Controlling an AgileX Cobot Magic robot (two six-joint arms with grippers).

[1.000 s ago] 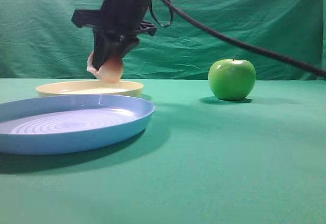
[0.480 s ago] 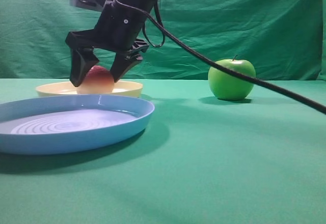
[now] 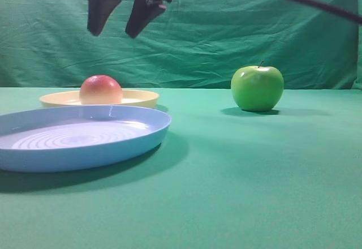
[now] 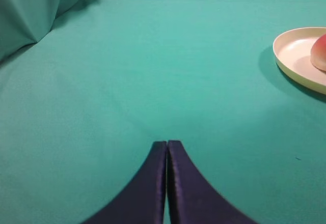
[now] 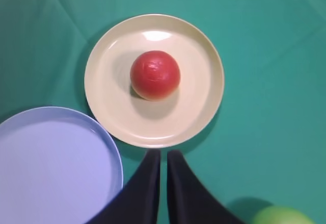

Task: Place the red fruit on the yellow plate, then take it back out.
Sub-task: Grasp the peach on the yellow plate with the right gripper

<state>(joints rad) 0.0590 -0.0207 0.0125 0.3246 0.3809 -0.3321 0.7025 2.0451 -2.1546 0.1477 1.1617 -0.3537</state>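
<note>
The right gripper (image 3: 112, 34) hangs high over the far-left part of the scene, straight above the shallow round pale yellow plastic plate (image 3: 141, 98). Its dark fingers (image 3: 100, 8) point down, and only their lower parts show at the top edge of the high view. A black cable (image 3: 305, 0) trails off to the upper right. In that view the two fingers stand apart. In the right wrist view the same gripper (image 5: 163, 155) shows its fingers almost touching, with a thin slit between them. The two views disagree, so I cannot tell how wide the jaws stand. Nothing is between them either way.

The left gripper (image 4: 167, 143) hovers low over the bare green cloth table (image 3: 254, 175). Its jaws are pressed together on nothing, and the yellow plate (image 4: 293, 56) lies off to its far right.

The small round smooth red fruit (image 3: 100, 89) sits on the yellow plate (image 5: 198, 46), about at its centre, well below the right gripper and untouched. It is round, so no long axis can be told. Its red side faces up and its peach-yellow part lies lower down (image 5: 155, 75).

The large light blue round plate (image 3: 85, 147) lies nearer the camera, just beside the yellow one. A glossy green apple (image 3: 257, 87) with its stem up stands well apart to the right. Crumpled green cloth (image 3: 254, 28) hangs behind the table.
</note>
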